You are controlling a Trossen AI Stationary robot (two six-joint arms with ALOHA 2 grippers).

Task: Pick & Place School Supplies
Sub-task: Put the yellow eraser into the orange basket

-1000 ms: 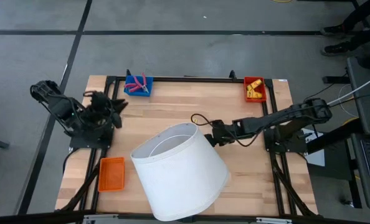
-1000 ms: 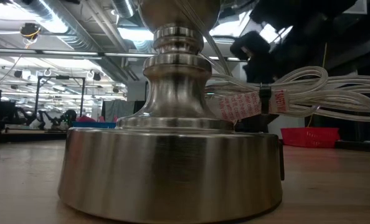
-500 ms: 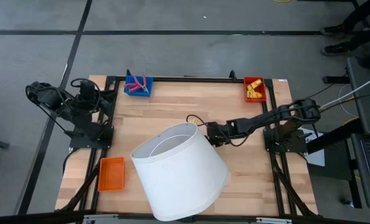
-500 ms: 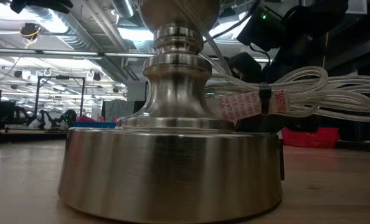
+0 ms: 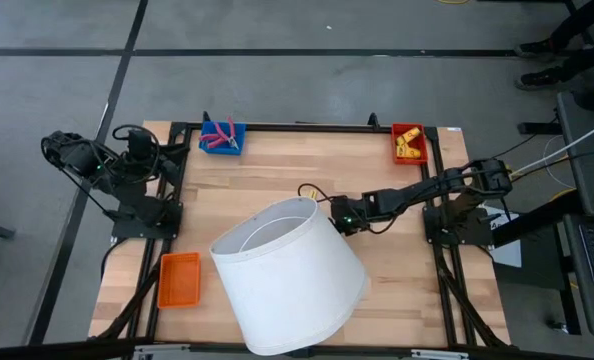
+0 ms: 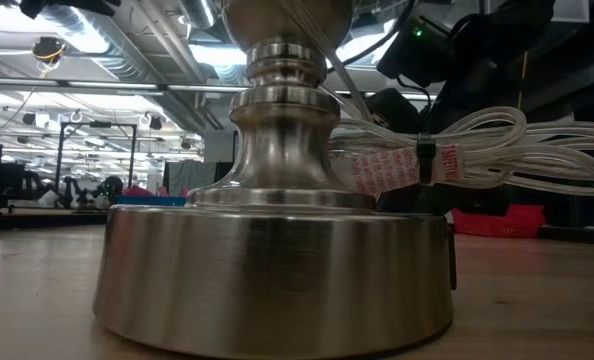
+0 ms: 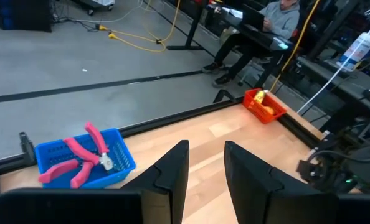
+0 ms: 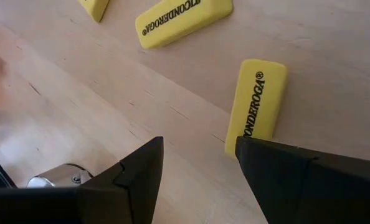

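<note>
Evidently the right gripper [image 8: 194, 171] hung low over the wooden table [image 5: 277, 170] beside the big white lampshade [image 5: 287, 275], jaws spread and empty, to line up on the nearest yellow rectangular eraser [image 8: 257, 102] lying flat there — two more erasers lay beyond. A second earlier that gripper hung higher beside the shade, while the left gripper [image 7: 203, 168] — jaws slightly parted, empty — had pulled back from the table's edge to its outer left side, facing the blue plastic tray [image 7: 79, 163] holding the pink-handled pliers [image 7: 82, 160].

Even overhead light, dim backlit low view, perhaps slight blur
</note>
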